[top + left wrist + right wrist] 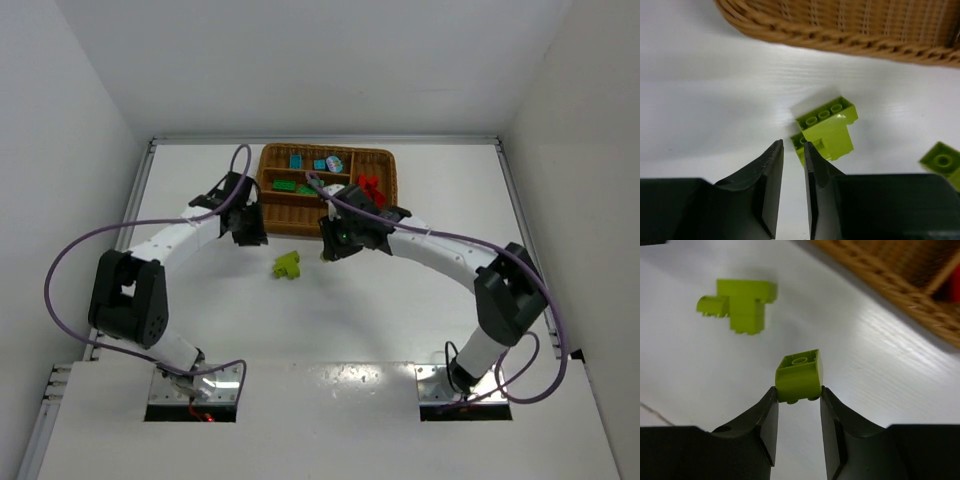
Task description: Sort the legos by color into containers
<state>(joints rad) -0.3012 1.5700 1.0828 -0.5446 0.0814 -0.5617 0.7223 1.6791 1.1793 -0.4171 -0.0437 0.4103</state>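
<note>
Right claw: our right gripper (797,392) pinches 1 small lime brick (799,375) between its fingertips, just above the white table (400,300).
Left claw: our left gripper (793,145) is slightly open around nothing, at 9 o'clock of the lime cluster (826,131).
Tray: the wicker tray (390,160) sits at 12 o'clock; blue bricks (320,162) in the far slot, green bricks (285,186) and red bricks (370,187) nearer.
Next move: we judge the near long slot free for lime; lift clear of the rim, then release low.
Risk: the thin pinch may let the brick twist.
</note>
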